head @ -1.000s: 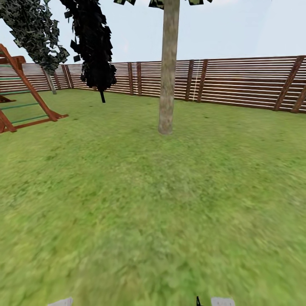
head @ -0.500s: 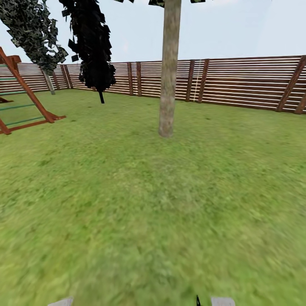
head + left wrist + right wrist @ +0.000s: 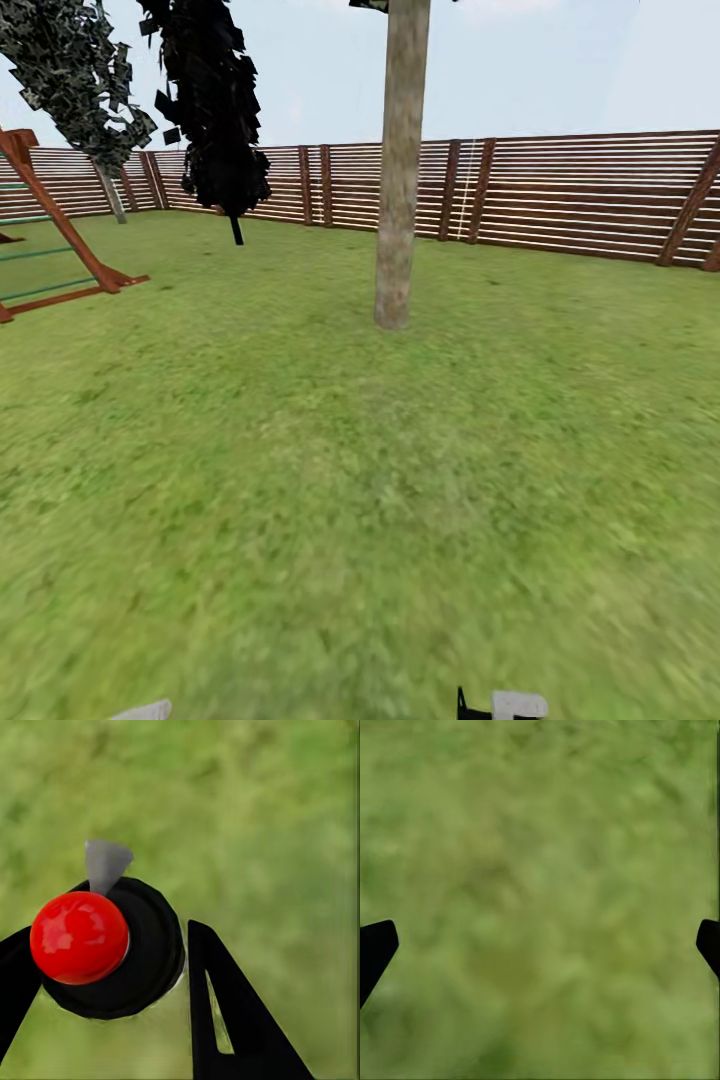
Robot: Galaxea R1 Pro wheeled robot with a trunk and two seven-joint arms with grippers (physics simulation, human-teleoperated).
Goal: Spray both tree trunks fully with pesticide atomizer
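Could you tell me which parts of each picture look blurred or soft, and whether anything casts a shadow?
Head view: the tree trunk and slat fence are crisp, while the near lawn smears; no cast shadow shows at the trunk's foot. Left wrist view: the red-capped atomizer between the black jaws is sharp, the grass behind it blurred. Right wrist view: soft grass, with dark jaw tips at the edges.

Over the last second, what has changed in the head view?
The whole view shifted: the trunk looms slightly larger and lower, the climbing frame slides toward the left edge, so the camera is advancing, not the things. The fence and lawn look unchanged.
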